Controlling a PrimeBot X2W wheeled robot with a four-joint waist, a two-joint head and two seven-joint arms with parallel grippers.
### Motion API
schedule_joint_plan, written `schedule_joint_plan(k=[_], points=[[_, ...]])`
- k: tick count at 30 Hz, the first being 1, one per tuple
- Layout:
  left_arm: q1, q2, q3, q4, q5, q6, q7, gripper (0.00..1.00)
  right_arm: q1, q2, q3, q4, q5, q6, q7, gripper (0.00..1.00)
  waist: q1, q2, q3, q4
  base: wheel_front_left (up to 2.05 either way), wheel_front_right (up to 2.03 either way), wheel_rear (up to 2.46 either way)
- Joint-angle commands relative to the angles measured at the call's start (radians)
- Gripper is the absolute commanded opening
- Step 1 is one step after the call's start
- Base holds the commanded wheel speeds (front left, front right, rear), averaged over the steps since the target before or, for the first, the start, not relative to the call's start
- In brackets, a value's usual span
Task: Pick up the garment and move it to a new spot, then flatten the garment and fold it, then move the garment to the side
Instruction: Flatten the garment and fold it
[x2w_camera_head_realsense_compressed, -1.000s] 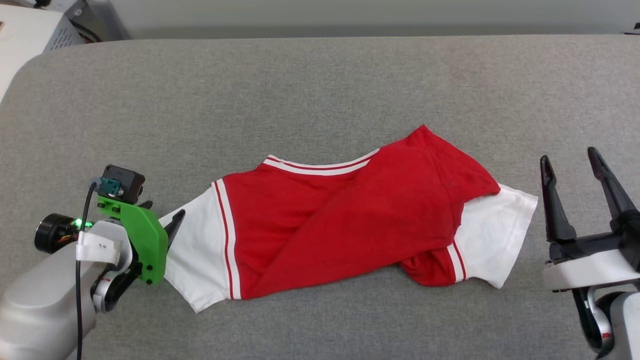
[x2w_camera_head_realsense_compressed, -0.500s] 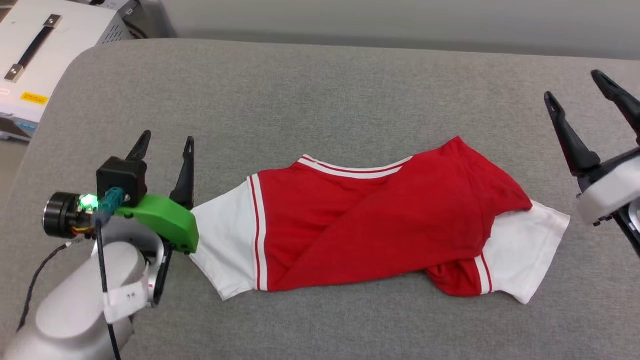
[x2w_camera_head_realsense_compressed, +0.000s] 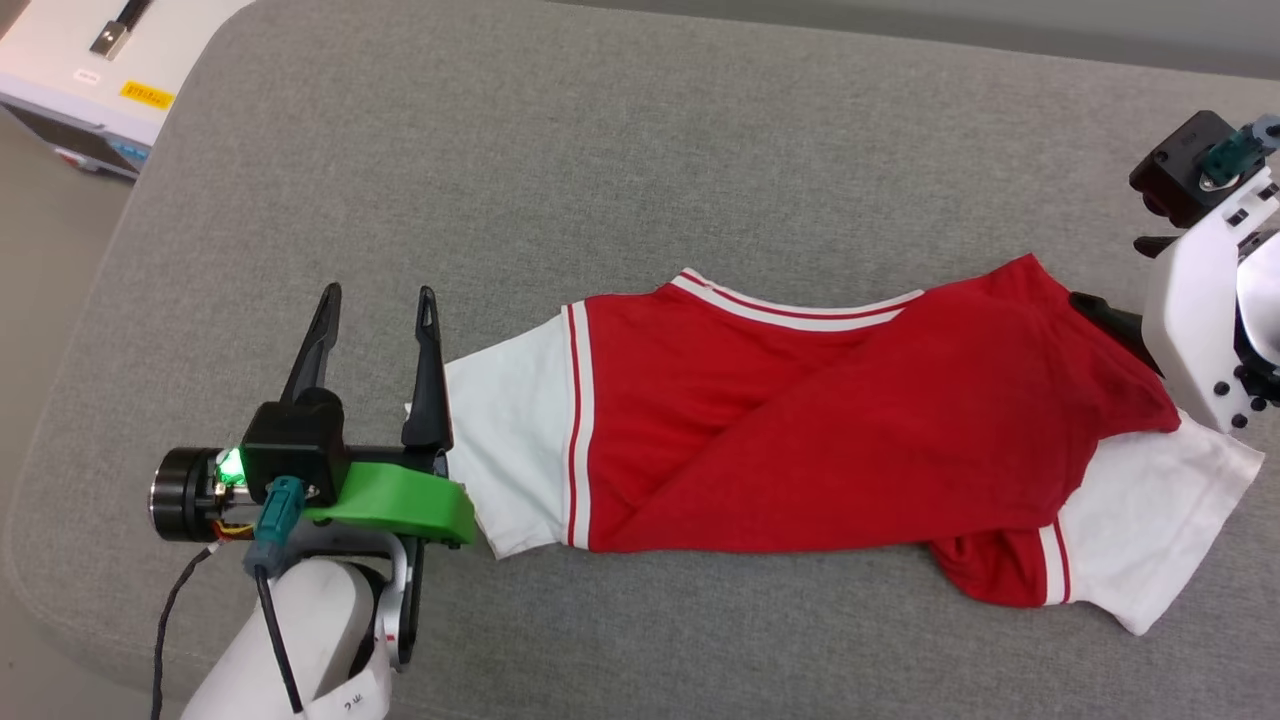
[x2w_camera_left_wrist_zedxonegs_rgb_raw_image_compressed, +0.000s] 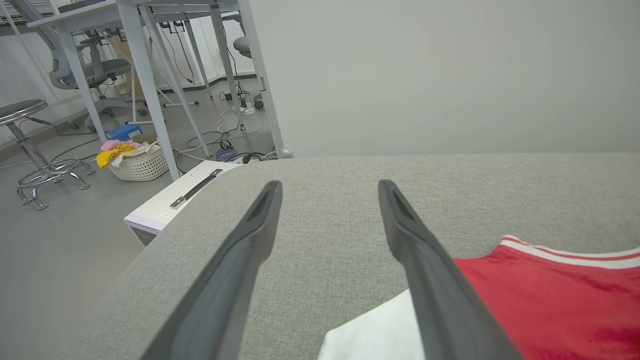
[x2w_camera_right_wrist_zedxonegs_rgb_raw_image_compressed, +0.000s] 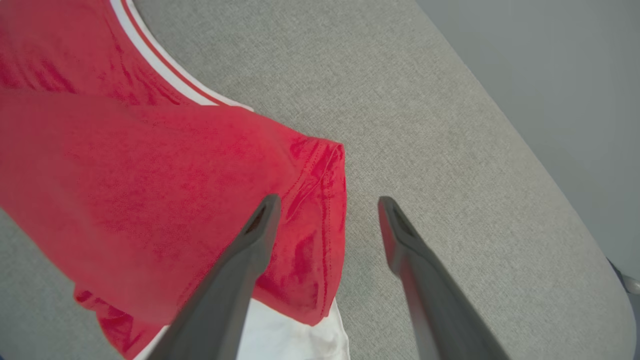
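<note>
Left gripper (x2w_camera_head_realsense_compressed: 379, 292), fingers spread, sits just beside the white sleeve (x2w_camera_head_realsense_compressed: 510, 440) of the shirt (x2w_camera_head_realsense_compressed: 800, 420), which lies crumpled on the grey table (x2w_camera_head_realsense_compressed: 600, 150), a red flap folded diagonally over it. Right gripper (x2w_camera_right_wrist_zedxonegs_rgb_raw_image_compressed: 328, 200), also spread, hangs over the flap's corner. Pinching several layers there could lock the fold in. The yellow label (x2w_camera_head_realsense_compressed: 147, 94) on the far box (x2w_camera_head_realsense_compressed: 50, 70) is unreadable.
</note>
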Motion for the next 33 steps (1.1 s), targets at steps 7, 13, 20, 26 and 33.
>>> schedule_joint_plan(k=[7, 13, 20, 26, 33], points=[[0.015, -0.129, 0.105, -0.005, 0.102, -0.094, -0.006, 1.0, -0.121, 0.021, 0.118, 0.15, 0.005, -0.001, 0.061, 1.0, 0.0, -0.0001, 0.135, 0.095, 0.0, 0.0, 0.0], [0.003, -0.207, 0.172, -0.002, 0.171, -0.161, -0.006, 1.0, -0.116, 0.047, 0.231, 0.292, 0.017, -0.001, 0.047, 1.0, 0.0, -0.0001, 0.183, 0.122, 0.0, 0.0, 0.0], [0.01, -0.255, 0.247, 0.005, 0.234, -0.218, -0.006, 1.0, -0.117, 0.052, 0.338, 0.325, 0.069, -0.001, -0.013, 0.02, 0.0, -0.0001, 0.178, 0.104, 0.0, 0.0, 0.0], [0.023, -0.274, 0.292, 0.018, 0.273, -0.252, -0.006, 1.0, -0.213, 0.058, 0.315, 0.314, 0.062, -0.001, -0.186, 0.0, 0.0, -0.0001, 0.136, 0.067, 0.0, 0.0, 0.0], [0.071, -0.282, 0.327, 0.039, 0.304, -0.283, -0.006, 1.0, -0.275, 0.041, 0.266, 0.237, 0.065, -0.001, -0.355, 0.0, 0.0, -0.0001, 0.04, 0.024, 0.0, 0.0, 0.0]])
